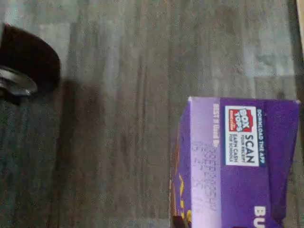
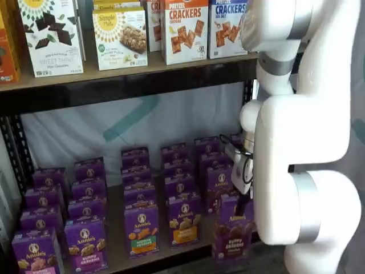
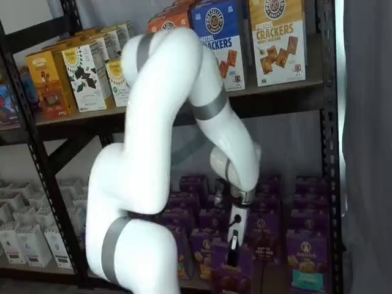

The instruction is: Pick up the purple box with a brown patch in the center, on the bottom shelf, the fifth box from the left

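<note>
The purple box [image 2: 232, 233] with the brown cookie patch hangs at the front edge of the bottom shelf [image 2: 117, 260], toward its right end, seemingly already out past the board's lip and a little lower than the front row beside it; the wrist view shows the same carton's [image 1: 237, 164] lid end with grey wood-look floor under it and a dark round object at the upper left, which fits a box that is off the shelf. The gripper [image 3: 233, 245] comes down onto the carton's top in both shelf views, and I judge it clamped on the purple box, with the black fingers themselves in plain view at the carton's top, clear of the arm. Just behind and left along the front edge stand the orange-band carton [image 2: 183, 220] and the green-band carton [image 2: 141, 230]; deeper rows of purple cartons run back toward the white sheet at the rear; above, the upper shelf holds cracker boxes [image 2: 184, 27]. The step in hand looks like the lift-out after the grasp; next comes a steady pull away from the rack's right upright, keeping the carton clear of its neighbours.
</note>
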